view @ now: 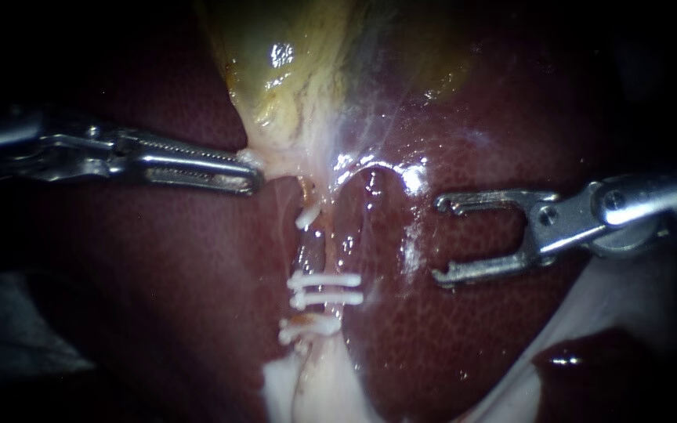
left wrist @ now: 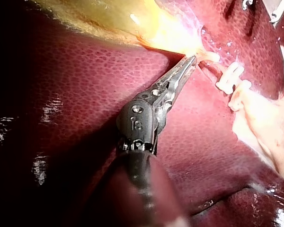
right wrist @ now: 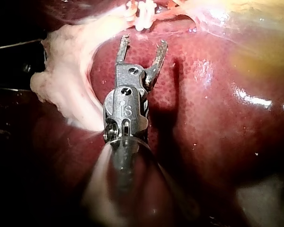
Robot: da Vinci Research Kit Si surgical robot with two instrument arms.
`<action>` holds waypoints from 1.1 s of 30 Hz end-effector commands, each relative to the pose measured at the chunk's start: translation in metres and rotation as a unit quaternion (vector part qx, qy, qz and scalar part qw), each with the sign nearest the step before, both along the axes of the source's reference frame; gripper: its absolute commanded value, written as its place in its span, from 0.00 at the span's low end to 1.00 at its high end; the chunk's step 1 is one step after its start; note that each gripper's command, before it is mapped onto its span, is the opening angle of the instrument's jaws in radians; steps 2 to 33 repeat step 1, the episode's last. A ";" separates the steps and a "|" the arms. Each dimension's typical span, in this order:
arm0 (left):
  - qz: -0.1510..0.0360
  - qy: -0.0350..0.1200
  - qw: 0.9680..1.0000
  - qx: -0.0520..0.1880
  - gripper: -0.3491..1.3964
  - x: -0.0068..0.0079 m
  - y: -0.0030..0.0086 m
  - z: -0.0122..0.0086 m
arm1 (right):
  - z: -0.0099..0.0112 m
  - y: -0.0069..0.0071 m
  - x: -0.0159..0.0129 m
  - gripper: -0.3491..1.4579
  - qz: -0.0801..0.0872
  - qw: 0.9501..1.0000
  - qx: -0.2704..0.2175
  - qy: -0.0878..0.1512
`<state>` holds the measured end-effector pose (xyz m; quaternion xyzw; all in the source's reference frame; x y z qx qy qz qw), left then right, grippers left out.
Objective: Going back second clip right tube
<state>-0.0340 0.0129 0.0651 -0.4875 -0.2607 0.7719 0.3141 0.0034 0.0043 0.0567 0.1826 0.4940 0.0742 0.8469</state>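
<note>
Our left instrument [view: 254, 174] reaches in over the dark red liver [view: 158, 313], its pincer clamped on the pale neck of the yellow gallbladder [view: 291, 70]. Below that grip the right tube [view: 348, 235] runs down the liver, glistening. Two white clips [view: 327, 288] cross it side by side, with another clip [view: 303, 329] just below and a small one [view: 307, 218] above. Our right instrument [view: 440, 239] hovers over the liver beside the tube, near the clips but touching nothing, its pincer spread wide apart
</note>
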 end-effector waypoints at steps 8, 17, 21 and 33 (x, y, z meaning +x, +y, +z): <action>0.001 0.000 1.000 0.001 0.00 0.0002 0.0001 -0.0002 | 0.0000 0.0000 0.0000 0.47 0.000 1.000 0.000 0.000; 0.001 0.000 1.000 0.001 0.00 0.0002 0.0001 -0.0002 | 0.0000 0.0000 0.0000 0.47 0.000 1.000 0.000 0.000; 0.001 0.000 1.000 0.001 0.00 0.0002 0.0001 -0.0002 | 0.0000 0.0000 0.0000 0.47 0.000 1.000 0.000 0.000; 0.001 0.000 1.000 0.001 0.00 0.0002 0.0001 -0.0002 | 0.0000 0.0000 0.0000 0.47 0.000 1.000 0.000 0.000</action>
